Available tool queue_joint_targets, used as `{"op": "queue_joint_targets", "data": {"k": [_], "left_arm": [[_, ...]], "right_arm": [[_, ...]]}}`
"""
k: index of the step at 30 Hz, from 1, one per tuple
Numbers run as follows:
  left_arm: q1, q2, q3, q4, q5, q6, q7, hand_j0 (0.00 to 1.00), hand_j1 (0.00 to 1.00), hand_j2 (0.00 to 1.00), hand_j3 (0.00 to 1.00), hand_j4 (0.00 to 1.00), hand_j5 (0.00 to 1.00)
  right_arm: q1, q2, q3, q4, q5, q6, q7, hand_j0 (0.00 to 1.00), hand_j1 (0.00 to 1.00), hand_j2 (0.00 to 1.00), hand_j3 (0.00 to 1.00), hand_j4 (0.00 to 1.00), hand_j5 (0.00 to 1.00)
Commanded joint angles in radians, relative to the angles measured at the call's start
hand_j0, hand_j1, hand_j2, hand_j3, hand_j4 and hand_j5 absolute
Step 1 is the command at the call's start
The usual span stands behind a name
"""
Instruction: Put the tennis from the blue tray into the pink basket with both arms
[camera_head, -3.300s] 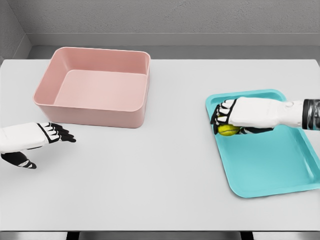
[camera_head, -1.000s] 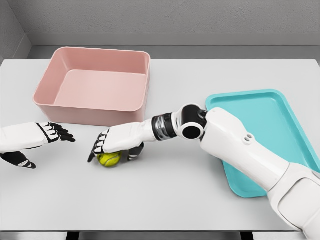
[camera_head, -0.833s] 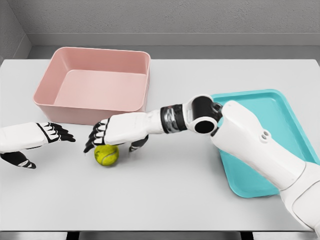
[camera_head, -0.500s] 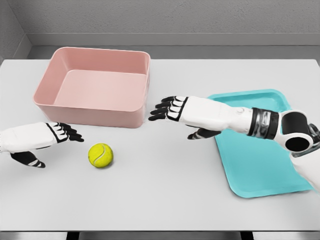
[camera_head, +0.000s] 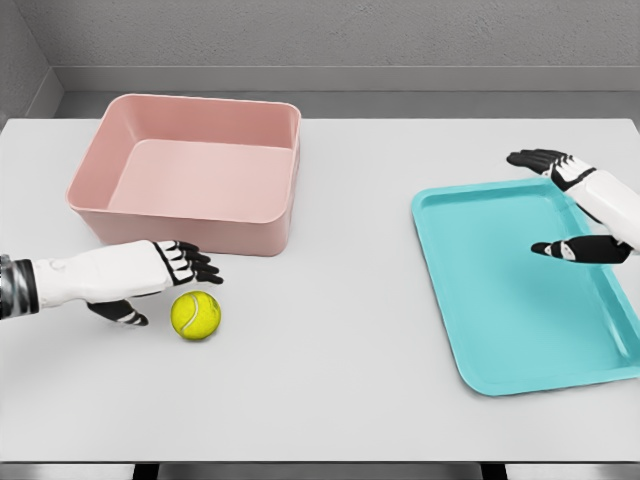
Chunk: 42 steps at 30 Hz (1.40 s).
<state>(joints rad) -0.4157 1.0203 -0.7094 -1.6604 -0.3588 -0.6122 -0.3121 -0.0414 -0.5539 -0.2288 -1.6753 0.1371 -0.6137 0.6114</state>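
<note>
White table (camera_head: 350, 380): tennis ball (camera_head: 195, 315) beside left hand (camera_head: 150, 272), before pink basket (camera_head: 190, 175).

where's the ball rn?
Head view: the ball lies on the table, lower left, just in front of the basket and right beside the left robot hand.

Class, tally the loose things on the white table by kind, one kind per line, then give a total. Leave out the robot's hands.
Yellow-green fuzzy tennis ball: 1
Pink rectangular plastic basket: 1
Blue-green flat rectangular tray: 1
Total: 3
</note>
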Motion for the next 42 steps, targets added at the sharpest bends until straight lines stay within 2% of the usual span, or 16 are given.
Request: {"op": "queue_joint_targets", "data": {"k": [1,5,12,24,25,26,30,32,35,42], "left_arm": [[-0.003,-0.019,-0.005,-0.005,-0.002,0.001,-0.007,1.0,1.0,1.0,1.0,1.0,1.0],[-0.035,-0.043,-0.048,-0.005,-0.002,0.001,-0.013,1.0,1.0,1.0,1.0,1.0,1.0],[-0.051,-0.065,-0.078,-0.012,0.0,0.001,-0.013,1.0,1.0,1.0,1.0,1.0,1.0],[-0.048,-0.06,-0.105,-0.009,-0.002,0.001,-0.013,1.0,1.0,1.0,1.0,1.0,1.0],[-0.048,-0.06,-0.107,-0.009,-0.003,0.001,-0.022,0.91,0.91,0.91,0.91,0.91,0.91],[-0.048,-0.059,-0.105,-0.009,-0.002,0.001,-0.041,0.75,0.75,0.75,0.75,0.75,0.75],[-0.048,-0.057,-0.105,-0.006,0.001,0.001,-0.042,0.52,0.52,0.52,0.52,0.52,0.52],[-0.048,-0.057,-0.104,-0.007,0.001,0.001,-0.042,0.44,0.44,0.44,0.44,0.44,0.44],[-0.048,-0.057,-0.104,-0.007,0.001,0.001,-0.042,0.4,0.4,0.4,0.4,0.4,0.4],[-0.049,-0.055,-0.101,-0.013,0.012,0.001,-0.042,0.41,0.41,0.41,0.41,0.41,0.41]], "right_arm": [[0.0,0.0,-0.015,0.002,-0.007,0.003,-0.001,1.0,1.0,1.0,1.0,1.0,1.0],[0.0,0.003,-0.012,0.003,-0.007,0.003,-0.001,1.0,1.0,1.0,1.0,1.0,1.0],[-0.002,0.0,-0.015,0.005,-0.007,0.003,-0.001,1.0,1.0,1.0,1.0,1.0,1.0],[0.0,0.0,-0.017,-0.001,-0.01,0.003,-0.001,1.0,1.0,1.0,1.0,1.0,1.0],[0.002,0.0,-0.017,-0.001,-0.01,0.003,-0.001,1.0,1.0,1.0,1.0,1.0,1.0],[0.003,0.0,-0.017,-0.001,-0.01,0.003,-0.001,1.0,1.0,1.0,1.0,1.0,1.0],[0.003,0.0,-0.017,0.0,-0.01,0.003,-0.001,1.0,1.0,1.0,1.0,1.0,1.0],[0.003,0.0,-0.017,0.002,-0.01,0.003,-0.001,1.0,1.0,1.0,1.0,1.0,1.0],[0.003,0.0,-0.017,0.002,-0.01,0.003,-0.001,1.0,1.0,1.0,1.0,1.0,1.0],[0.003,0.0,-0.017,0.002,-0.01,0.003,-0.001,1.0,1.0,1.0,1.0,1.0,1.0]]}}
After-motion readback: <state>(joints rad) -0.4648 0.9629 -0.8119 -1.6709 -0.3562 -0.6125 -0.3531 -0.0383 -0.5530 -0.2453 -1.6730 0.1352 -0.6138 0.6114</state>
